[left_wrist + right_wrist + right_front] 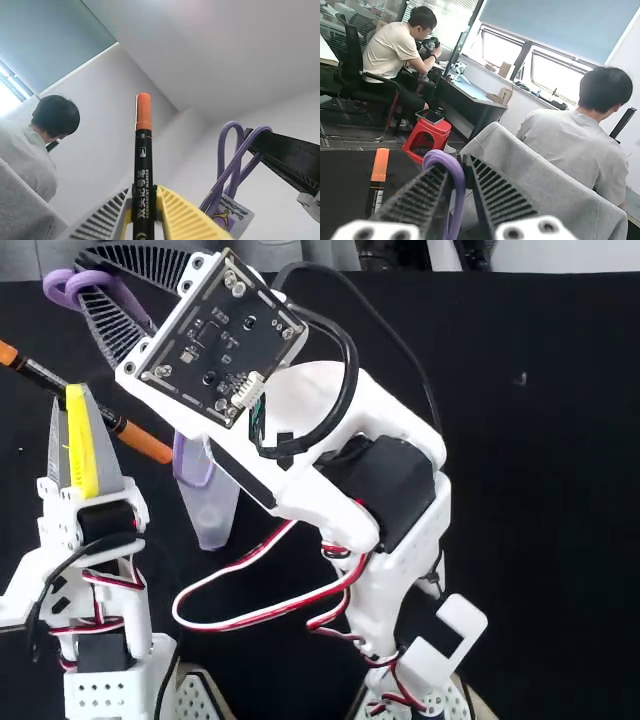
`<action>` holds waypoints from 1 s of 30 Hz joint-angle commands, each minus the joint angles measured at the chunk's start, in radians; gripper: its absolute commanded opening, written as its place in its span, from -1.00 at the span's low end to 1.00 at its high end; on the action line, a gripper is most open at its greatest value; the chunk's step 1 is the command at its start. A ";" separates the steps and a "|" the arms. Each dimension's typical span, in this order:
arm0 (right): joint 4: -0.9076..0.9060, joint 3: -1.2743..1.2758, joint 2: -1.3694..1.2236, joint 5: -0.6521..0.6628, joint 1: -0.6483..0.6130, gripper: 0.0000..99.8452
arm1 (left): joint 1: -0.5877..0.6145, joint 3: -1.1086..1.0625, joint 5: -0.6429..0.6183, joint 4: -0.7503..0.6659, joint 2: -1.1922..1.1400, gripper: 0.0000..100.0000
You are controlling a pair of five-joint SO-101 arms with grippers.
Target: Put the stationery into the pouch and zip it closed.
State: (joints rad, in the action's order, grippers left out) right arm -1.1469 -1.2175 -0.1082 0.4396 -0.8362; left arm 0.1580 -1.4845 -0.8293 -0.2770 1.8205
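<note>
Orange marker [143, 150] sits in the left jaws; the right jaws pinch the pouch [207, 502] by its purple loop [456, 180]. Steady its mouth before feeding the marker in.

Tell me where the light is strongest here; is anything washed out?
Left wrist view: the window at the edge is blown white, while the orange marker in the left tool is evenly lit. Right wrist view: daylight glares through the windows. High view: the white arm glows against the black table.
</note>
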 commanded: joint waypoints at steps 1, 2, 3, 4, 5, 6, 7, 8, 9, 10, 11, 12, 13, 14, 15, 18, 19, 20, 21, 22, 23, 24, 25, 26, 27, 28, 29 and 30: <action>0.028 -0.002 0.028 0.009 -0.011 -0.98 | 0.007 0.021 -0.003 -0.014 0.003 -0.94; 0.028 -0.002 0.028 0.009 -0.011 -0.98 | 0.007 0.021 -0.003 -0.014 0.003 -0.94; 0.028 -0.002 0.028 0.009 -0.012 -0.98 | 0.005 0.021 -0.003 -0.014 0.003 -0.94; 0.028 -0.002 0.028 0.009 -0.012 -0.98 | 0.004 0.022 -0.003 -0.014 0.003 -0.94; 0.028 -0.002 0.028 0.009 -0.012 -0.98 | -0.001 0.025 -0.003 -0.015 0.003 -0.94; 0.028 -0.002 0.028 0.009 -0.012 -0.98 | -0.013 0.039 -0.003 -0.015 0.003 -0.94; 0.028 -0.002 0.028 0.009 -0.012 -0.98 | -0.025 0.053 -0.003 -0.014 0.003 -0.94; 0.028 -0.002 0.028 0.009 -0.012 -0.98 | -0.035 0.062 -0.003 -0.014 0.003 -0.94; 0.028 -0.002 0.028 0.009 -0.012 -0.98 | -0.044 0.070 -0.003 -0.014 0.003 -0.94; 0.028 -0.002 0.027 0.009 -0.012 -0.98 | -0.054 0.077 -0.003 -0.014 0.003 -0.94; 0.028 -0.002 0.021 0.009 -0.012 -0.98 | -0.067 0.079 -0.003 -0.012 0.002 -0.94; 0.028 -0.007 0.016 0.009 -0.009 -0.98 | -0.076 0.076 0.005 -0.008 0.002 -0.94; 0.028 -0.008 0.012 0.009 -0.008 -0.98 | -0.084 0.070 0.034 -0.006 0.000 -0.94; 0.028 -0.008 0.008 0.009 -0.008 -0.98 | -0.093 0.056 0.074 -0.006 0.000 -0.94; 0.028 -0.005 0.008 0.009 -0.008 -0.98 | -0.107 0.039 0.121 -0.006 0.000 -0.94; 0.028 -0.007 -0.001 0.009 -0.008 -0.98 | -0.185 -0.016 0.261 -0.008 0.002 -0.94; 0.028 -0.008 -0.002 0.009 -0.008 -0.98 | -0.211 -0.038 0.302 -0.012 0.003 -0.94; 0.028 -0.010 -0.004 0.009 -0.008 -0.98 | -0.240 -0.053 0.338 -0.012 0.003 -0.94; 0.028 -0.012 -0.005 0.009 -0.008 -0.98 | -0.263 -0.068 0.377 -0.014 0.003 -0.94; 0.028 -0.012 -0.005 0.009 -0.008 -0.98 | -0.285 -0.084 0.422 -0.014 0.003 -0.94; 0.028 -0.012 -0.004 0.009 -0.008 -0.98 | -0.302 -0.096 0.468 -0.014 0.003 -0.94; 0.028 -0.012 -0.002 0.009 -0.006 -0.98 | -0.309 -0.110 0.516 -0.014 0.003 -0.94; 0.026 -0.012 -0.001 0.009 -0.006 -0.98 | -0.315 -0.122 0.559 -0.014 0.003 -0.94; 0.026 -0.012 0.001 0.009 -0.006 -0.98 | -0.318 -0.133 0.597 -0.014 0.003 -0.94; 0.026 -0.012 0.001 0.009 -0.006 -0.98 | -0.318 -0.143 0.628 -0.014 0.003 -0.94; 0.026 -0.012 0.001 0.009 -0.005 -0.98 | -0.318 -0.154 0.654 -0.014 0.003 -0.94; 0.026 -0.012 0.001 0.009 -0.005 -0.98 | -0.318 -0.163 0.678 -0.014 0.003 -0.94; 0.026 -0.012 -0.001 0.009 -0.005 -0.98 | -0.318 -0.174 0.704 -0.014 0.003 -0.94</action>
State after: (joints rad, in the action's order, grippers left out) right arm -1.1469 -1.2175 -0.1158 0.4396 -0.8362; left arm -0.1442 -1.6441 -0.2325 -0.2770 1.8236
